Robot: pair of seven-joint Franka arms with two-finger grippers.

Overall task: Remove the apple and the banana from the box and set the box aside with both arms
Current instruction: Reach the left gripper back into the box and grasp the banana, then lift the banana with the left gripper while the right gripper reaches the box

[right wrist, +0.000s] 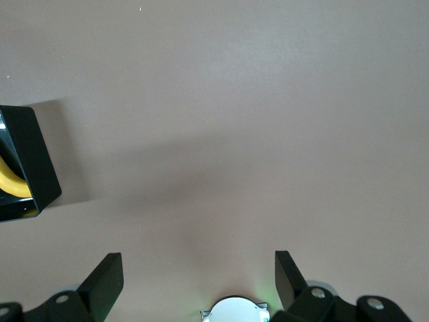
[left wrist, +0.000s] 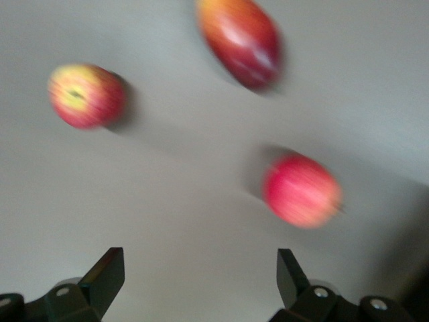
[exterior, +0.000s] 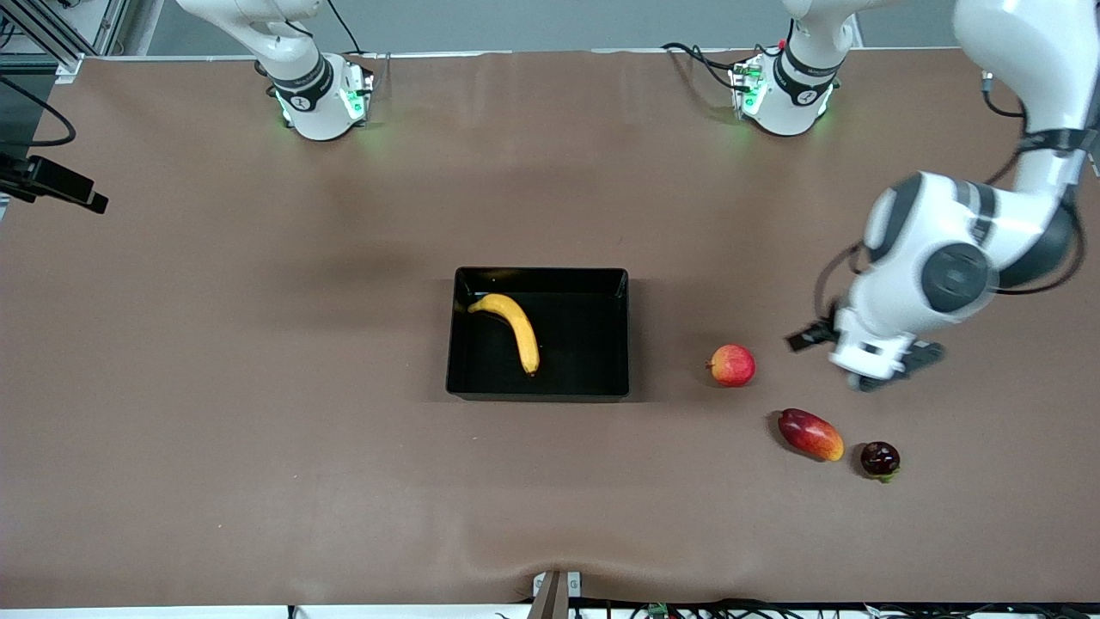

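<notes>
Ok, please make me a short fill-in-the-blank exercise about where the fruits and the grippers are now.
1. The banana lies inside the black ____.
2. The apple rests on the ____, beside the box.
3. The left gripper hangs with fingers ____.
4. The fruit beside the mango is dark ____.

Missing words: box; table; open; purple

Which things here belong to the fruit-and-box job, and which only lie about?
Belong to the job:
banana, lying in the box
box
apple, on the table beside the box
left gripper, fingers open, over the table near the apple
right gripper, fingers open, over bare table

Only lying about:
mango
dark purple fruit
</notes>
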